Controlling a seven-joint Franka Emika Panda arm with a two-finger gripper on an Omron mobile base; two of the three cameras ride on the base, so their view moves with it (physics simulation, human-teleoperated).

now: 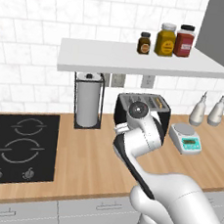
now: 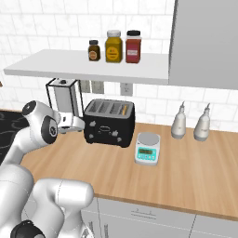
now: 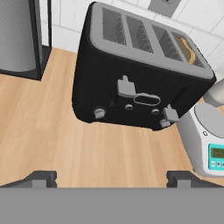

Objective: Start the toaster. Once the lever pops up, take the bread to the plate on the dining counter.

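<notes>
We see the two-finger end effector (image 3: 111, 178) spread wide and empty before the black boxy four-slot toaster (image 3: 135, 83) on the light-wood worktop (image 3: 57, 135); the tan bread slice (image 3: 187, 49) sits in its rightmost slot.

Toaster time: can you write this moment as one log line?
gripper: open, facing toaster | bread: in end slot | levers: right down, left up

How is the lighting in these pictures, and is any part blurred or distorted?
Left base view: even, flat light, sharp throughout; the arm hides most of the toaster. Right base view: soft shade under the shelf, no glare. Hand view: the toaster looks tilted and stretched by the close camera; the bread stays clear.
</notes>
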